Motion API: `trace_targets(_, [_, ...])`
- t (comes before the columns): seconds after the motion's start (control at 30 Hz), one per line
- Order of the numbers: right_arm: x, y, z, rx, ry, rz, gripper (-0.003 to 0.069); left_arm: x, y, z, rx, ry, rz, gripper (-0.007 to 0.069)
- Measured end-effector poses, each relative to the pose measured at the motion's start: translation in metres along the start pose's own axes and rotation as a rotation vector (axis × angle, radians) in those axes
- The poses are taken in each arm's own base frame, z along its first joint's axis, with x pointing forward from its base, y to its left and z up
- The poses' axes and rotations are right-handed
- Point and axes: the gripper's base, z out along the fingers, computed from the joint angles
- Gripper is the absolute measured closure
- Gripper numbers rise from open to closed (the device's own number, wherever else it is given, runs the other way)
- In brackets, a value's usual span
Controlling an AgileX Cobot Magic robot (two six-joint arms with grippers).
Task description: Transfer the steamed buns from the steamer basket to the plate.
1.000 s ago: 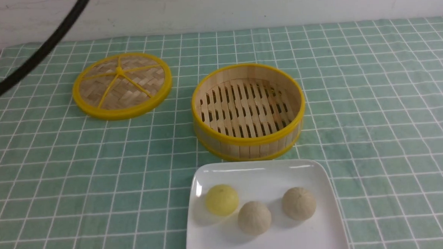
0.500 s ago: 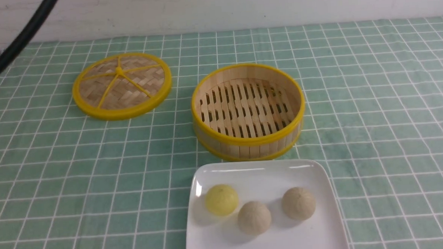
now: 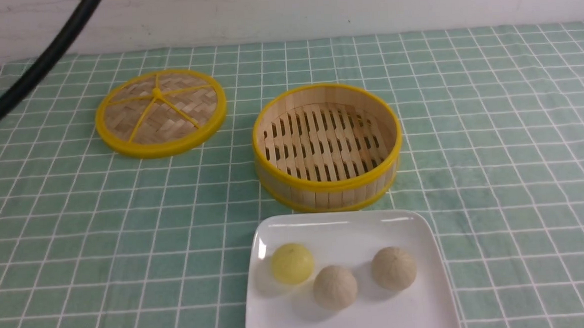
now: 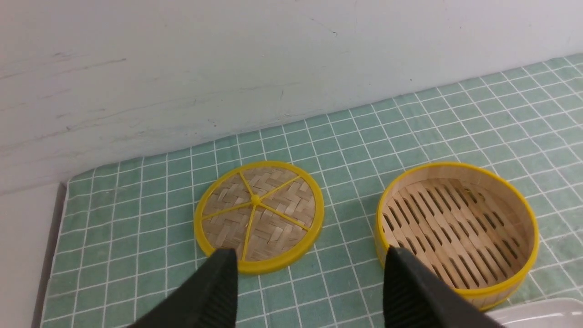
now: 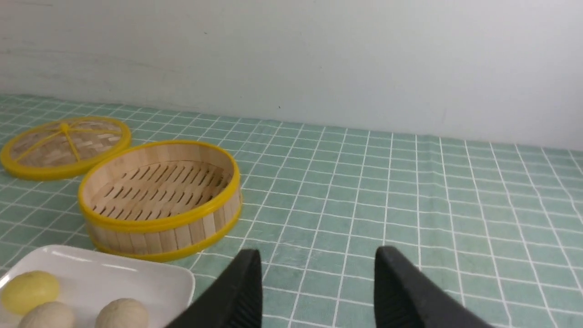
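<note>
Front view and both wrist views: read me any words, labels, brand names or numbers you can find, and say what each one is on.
No readable text in any view.
The plate is plain white.
The steamer basket and its lid show only bamboo and yellow rims.
The steamed buns are unmarked.
The tablecloth has only white grid lines.
The wall shows only faint scuffs.

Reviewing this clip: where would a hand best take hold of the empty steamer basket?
Pinch the steamer basket wall at its yellow rim from straight above, one finger inside, one outside: it stands upright, open-topped and empty. Its right side seems best, clear of the plate.
</note>
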Motion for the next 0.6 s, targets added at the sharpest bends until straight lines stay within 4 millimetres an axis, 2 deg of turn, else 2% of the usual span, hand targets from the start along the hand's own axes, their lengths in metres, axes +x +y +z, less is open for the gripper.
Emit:
trace_targets(0.17, [0.019, -0.002, 0.018, 0.039, 0.02, -0.031, 0.03, 0.003, -0.002, 0.005, -0.001, 0.021, 0.008, 0.0183])
trace_targets(0.27, [0.034, -0.002, 0.029, 0.049, 0.062, -0.053, 0.0304, 0.012, -0.005, 0.016, -0.003, 0.066, 0.025, 0.0183])
trace_targets(0.37, [0.043, -0.002, 0.034, 0.052, 0.094, -0.061, 0.0319, 0.021, -0.011, 0.03, 0.001, 0.105, 0.048, 0.0188])
trace_targets(0.6, [0.055, -0.002, 0.04, 0.054, 0.134, -0.07, 0.0358, 0.025, -0.018, 0.046, 0.024, 0.06, 0.069, 0.0214])
